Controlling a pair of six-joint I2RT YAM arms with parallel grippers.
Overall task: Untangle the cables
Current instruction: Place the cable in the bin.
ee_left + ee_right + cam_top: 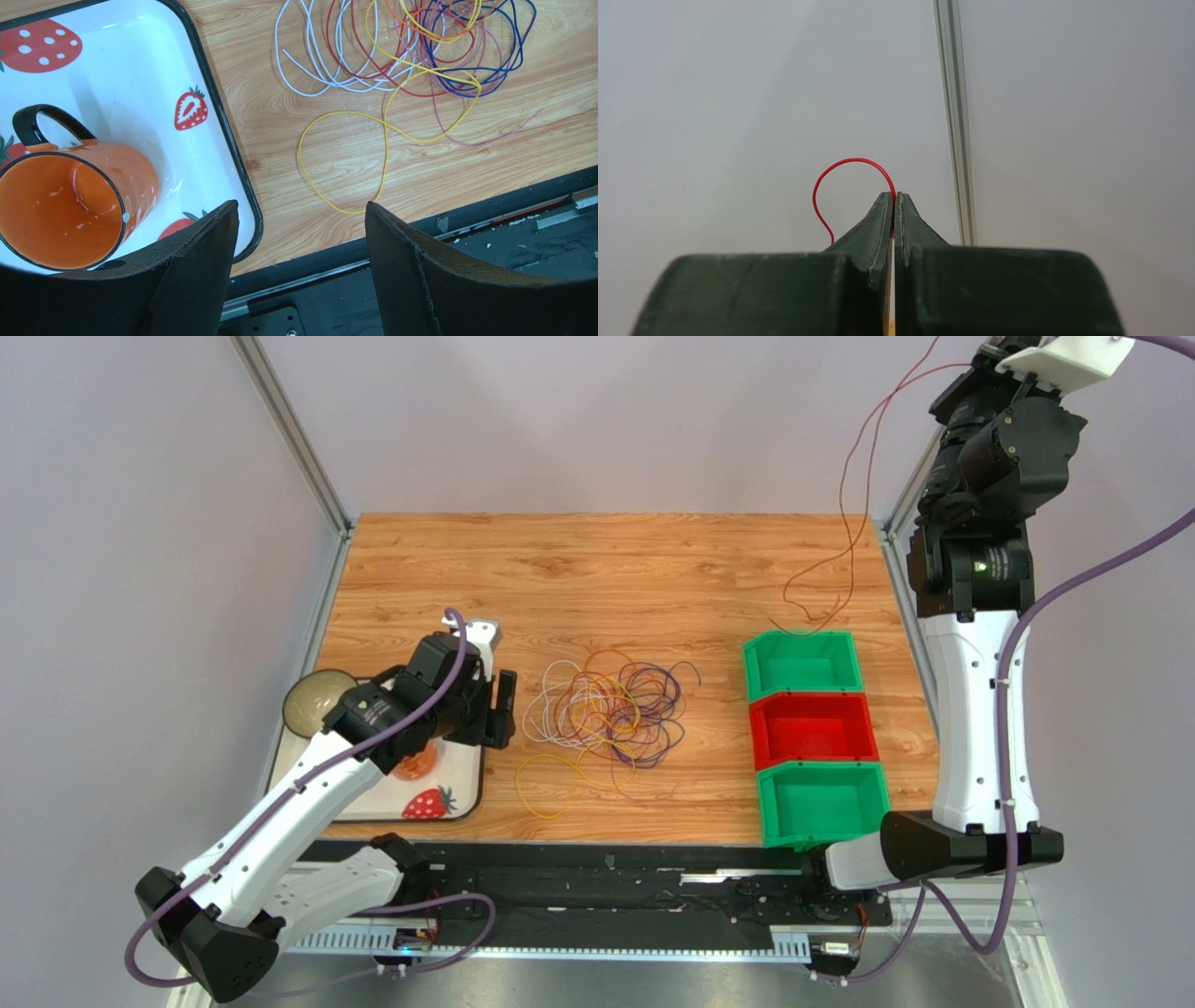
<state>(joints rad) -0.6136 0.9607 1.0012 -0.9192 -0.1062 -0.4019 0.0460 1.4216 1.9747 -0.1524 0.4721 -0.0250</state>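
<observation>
Pinching a single red wire [854, 160] between jaws pressed flat together, the right gripper [895, 199] hangs high above the table's [617, 574] far right corner. The wire arcs out of the fingertips, and in the overhead view it trails down toward the far green bin [800, 637] of the 3 bins. The other cables [610, 711] lie in a loose heap at mid-table, purple, orange, yellow and white loops crossing each other. The red wire appears free of them, though its lower end is too thin to trace.

The left gripper [300, 210] hovers with jaws spread wide and nothing between them. It sits above the left part of the table, just beside the strawberry tray [140, 63] that holds an orange mug [63, 203].

The likely trouble is the grip itself: a wire this thin could slide out of the pinch and drop back across the heap. Its dangling tail could also snag the bin's rim. On the left, a drop toward the yellow loop [385, 154] (the nearest stray) risks clipping the tray's edge.
</observation>
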